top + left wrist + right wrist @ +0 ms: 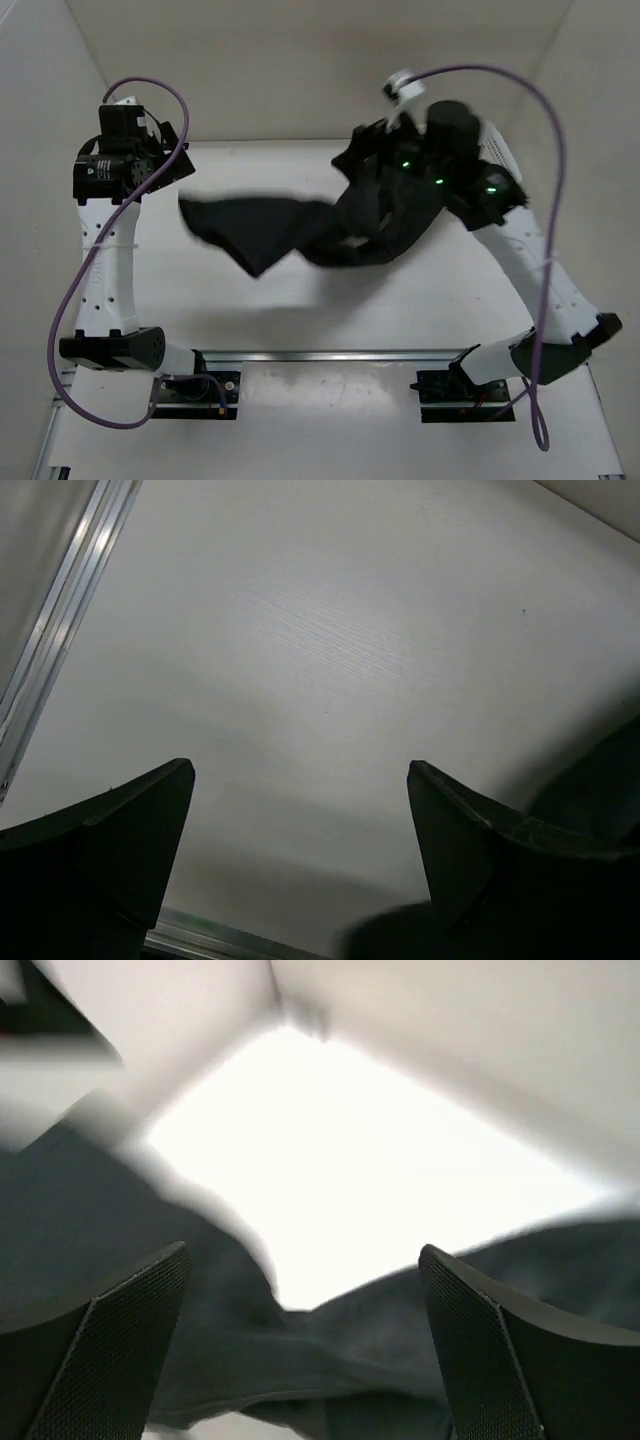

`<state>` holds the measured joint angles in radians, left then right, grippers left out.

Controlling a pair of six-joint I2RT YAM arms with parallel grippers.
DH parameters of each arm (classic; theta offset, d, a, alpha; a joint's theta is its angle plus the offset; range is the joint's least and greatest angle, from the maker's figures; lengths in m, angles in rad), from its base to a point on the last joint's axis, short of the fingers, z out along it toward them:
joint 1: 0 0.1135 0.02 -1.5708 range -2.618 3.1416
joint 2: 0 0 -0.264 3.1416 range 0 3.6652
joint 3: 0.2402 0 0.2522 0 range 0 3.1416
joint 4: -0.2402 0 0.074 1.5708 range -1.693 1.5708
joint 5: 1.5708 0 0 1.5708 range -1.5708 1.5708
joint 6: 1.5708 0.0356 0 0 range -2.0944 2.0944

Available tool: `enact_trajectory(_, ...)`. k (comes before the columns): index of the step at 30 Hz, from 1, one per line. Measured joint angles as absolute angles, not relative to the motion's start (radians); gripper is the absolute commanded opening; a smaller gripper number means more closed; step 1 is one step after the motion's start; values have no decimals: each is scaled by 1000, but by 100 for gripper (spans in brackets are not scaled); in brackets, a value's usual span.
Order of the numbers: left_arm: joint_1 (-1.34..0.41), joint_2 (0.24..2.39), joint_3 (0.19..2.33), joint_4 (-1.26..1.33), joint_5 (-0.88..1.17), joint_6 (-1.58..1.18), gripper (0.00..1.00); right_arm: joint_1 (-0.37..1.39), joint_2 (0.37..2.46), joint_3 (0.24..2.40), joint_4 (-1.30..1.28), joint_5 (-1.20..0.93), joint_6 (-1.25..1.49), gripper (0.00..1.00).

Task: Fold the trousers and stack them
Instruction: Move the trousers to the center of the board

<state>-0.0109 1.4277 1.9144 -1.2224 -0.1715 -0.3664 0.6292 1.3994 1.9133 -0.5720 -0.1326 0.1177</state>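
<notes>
Across the counter (330,320) the trousers (290,230) sprawled, bunched beneath our right hand (305,1252) (blurred there). It and our left hand (300,768) stood spread, gripping nothing; we judged the crumpled heap could fold crooked.

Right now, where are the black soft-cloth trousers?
Top view: black soft-cloth trousers crumpled across the white table, bulk far right by the right gripper, blurred end reaching toward the left gripper.

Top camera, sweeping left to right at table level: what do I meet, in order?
left gripper → trousers → right arm
</notes>
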Motion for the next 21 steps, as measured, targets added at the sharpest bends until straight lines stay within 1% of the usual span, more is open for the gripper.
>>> enact_trajectory(3, 32, 1414, 1908, -1249, -183, -376, 100, 645, 1414, 1647, -584, -91, 168, 98)
enact_trajectory(4, 45, 1404, 1890, -1249, -183, -384, 100, 627, 1417, 1562, -603, -81, 190, 88)
enact_trajectory(5, 54, 1390, 1864, -1249, -183, -390, 100, 606, 1418, 1494, -621, -68, 207, 73)
enact_trajectory(6, 59, 1375, 1834, -1247, -175, -396, 100, 574, 1412, 1431, -643, -49, 226, 46)
enact_trajectory(7, 59, 1359, 1793, -1239, -162, -405, 92, 539, 1401, 1385, -664, -25, 244, 12)
enact_trajectory(8, 60, 1337, 1736, -1223, -140, -414, 87, 509, 1386, 1357, -685, 0, 262, 2)
enact_trajectory(9, 57, 1317, 1676, -1213, -111, -424, 77, 479, 1365, 1336, -695, 21, 277, 0)
enact_trajectory(10, 49, 1301, 1612, -1196, -86, -438, 61, 446, 1332, 1316, -700, 41, 293, 0)
enact_trajectory(11, 34, 1283, 1538, -1170, -65, -449, 59, 418, 1299, 1300, -701, 52, 307, 9)
enact_trajectory(12, 11, 1270, 1464, -1155, -37, -461, 59, 391, 1266, 1287, -701, 55, 322, 29)
enact_trajectory(13, -17, 1261, 1399, -1136, -13, -477, 63, 360, 1238, 1270, -696, 52, 342, 64)
enact_trajectory(14, -55, 1248, 1320, -1110, 1, -495, 86, 328, 1216, 1247, -679, 37, 356, 83)
enact_trajectory(15, -99, 1243, 1250, -1097, 20, -512, 97, 293, 1200, 1221, -667, 25, 370, 96)
enact_trajectory(16, -154, 1241, 1185, -1081, 32, -543, 100, 250, 1198, 1196, -654, 7, 379, 100)
enact_trajectory(18, -268, 1243, 1082, -1059, 55, -604, 100, 160, 1226, 1145, -620, -34, 398, 100)
enact_trajectory(21, -433, 1257, 998, -1039, 76, -694, 100, 49, 1353, 1101, -573, -90, 421, 100)
